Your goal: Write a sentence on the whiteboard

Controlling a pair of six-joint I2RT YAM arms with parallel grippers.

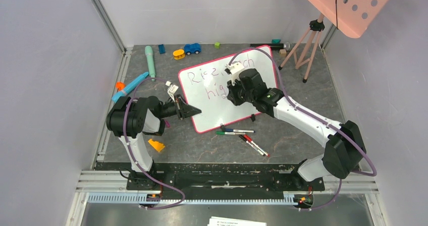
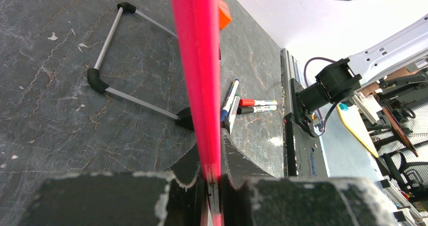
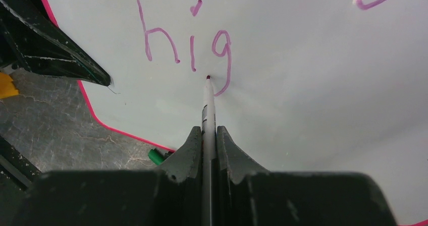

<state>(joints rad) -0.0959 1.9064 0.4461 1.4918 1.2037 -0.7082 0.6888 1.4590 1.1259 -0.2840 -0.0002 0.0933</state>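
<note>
The left gripper (image 1: 188, 110) clamps the whiteboard's (image 1: 214, 116) left rim and should hold firm while it, lying between the arms, takes strokes. Over its middle the right gripper (image 3: 208, 135) pinches a marker (image 3: 207, 102), tip at the sentence's (image 3: 189, 42) "hig"; light, even pressure suits the next letter. The right arm hides part of the top line.

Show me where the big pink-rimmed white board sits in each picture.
Top view: the large white pink-rimmed whiteboard lies mid-frame.
Left wrist: only its pink rim, a vertical stripe mid-frame.
Right wrist: its white face fills most of the frame.
Shared landmark: the black left pincer clamping that rim.
</note>
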